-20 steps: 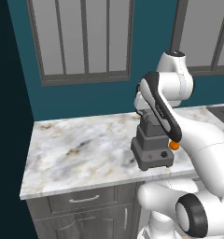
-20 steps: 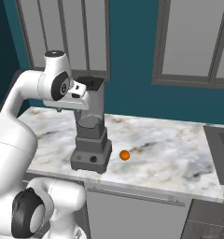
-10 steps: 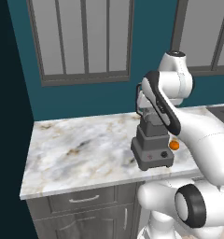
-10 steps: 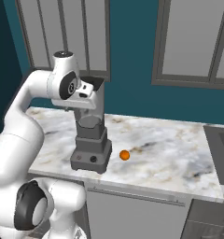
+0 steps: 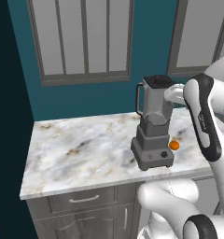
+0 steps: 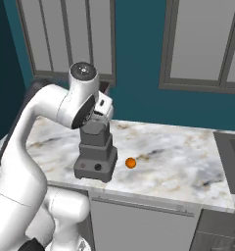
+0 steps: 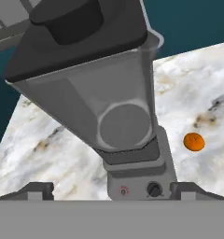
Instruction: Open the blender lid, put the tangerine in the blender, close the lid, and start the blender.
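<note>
1. While hanging just beside the top of the blender (image 5: 153, 126), stands with gripper (image 7: 112, 189) jaws spread wide and grasps nothing.
2. Seen from the hand camera: two dark fingertips (image 7: 37, 190) at the bottom corners, well apart, with the blender base and its small front knob (image 7: 154, 189) between them.
3. Sits near the front edge of the marble counter (image 5: 81, 154), pitcher upright on the dark base, handle (image 5: 139, 99) turned toward the wall side in the left base view.
4. Rests on the pitcher's top, closed: the black lid (image 5: 158, 81), flat and square, with a raised round cap (image 7: 67, 19) in the hand view.
5. Lies on the counter just beside the base, on its right in both base views, not touching it: the tangerine (image 6: 131, 163).
6. Partly hidden in the right base view: the upper pitcher, covered by the white arm (image 6: 65, 105).
7. Behind the counter: a teal wall (image 5: 90, 100) with grey panelled cabinets (image 5: 81, 39); below it, grey drawers (image 5: 83, 200).
</note>
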You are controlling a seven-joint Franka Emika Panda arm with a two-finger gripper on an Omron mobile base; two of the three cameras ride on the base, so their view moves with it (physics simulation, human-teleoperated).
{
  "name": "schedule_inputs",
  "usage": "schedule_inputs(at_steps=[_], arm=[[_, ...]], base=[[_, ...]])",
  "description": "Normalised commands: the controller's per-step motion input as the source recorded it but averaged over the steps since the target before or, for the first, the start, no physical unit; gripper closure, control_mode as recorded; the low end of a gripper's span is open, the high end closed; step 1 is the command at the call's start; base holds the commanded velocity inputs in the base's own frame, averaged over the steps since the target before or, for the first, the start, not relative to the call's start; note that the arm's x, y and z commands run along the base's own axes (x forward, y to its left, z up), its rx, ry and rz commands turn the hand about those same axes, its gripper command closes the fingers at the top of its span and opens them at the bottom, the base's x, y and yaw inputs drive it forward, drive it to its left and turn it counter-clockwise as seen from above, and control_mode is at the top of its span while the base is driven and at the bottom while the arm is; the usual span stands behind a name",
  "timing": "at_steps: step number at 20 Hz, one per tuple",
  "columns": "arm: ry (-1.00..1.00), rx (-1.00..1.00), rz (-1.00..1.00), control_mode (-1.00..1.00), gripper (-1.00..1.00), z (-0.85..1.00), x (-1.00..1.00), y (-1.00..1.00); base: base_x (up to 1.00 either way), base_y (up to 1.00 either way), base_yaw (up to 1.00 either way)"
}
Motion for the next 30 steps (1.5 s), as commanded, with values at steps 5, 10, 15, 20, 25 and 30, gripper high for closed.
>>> schedule_inputs(at_steps=[5,10,15,20,25,30], arm=[[-0.08,-0.02,-0.04,-1.0,-1.0,-0.02,-0.22,0.0],[-0.07,-0.02,-0.01,-1.0,-1.0,0.2,-0.19,0.0],[-0.05,-0.03,-0.02,-1.0,-1.0,0.68,-0.04,0.04],[0.0,0.0,-0.04,-1.0,-1.0,0.55,0.0,0.0],[-0.01,0.0,-0.01,-1.0,-1.0,0.66,0.0,0.0],[-0.01,-0.02,0.0,-1.0,-1.0,0.63,0.05,0.02]], base=[[0.0,0.0,0.0],[0.0,0.0,0.0],[0.0,0.0,0.0],[0.0,0.0,0.0],[0.0,0.0,0.0],[0.0,0.0,0.0]])
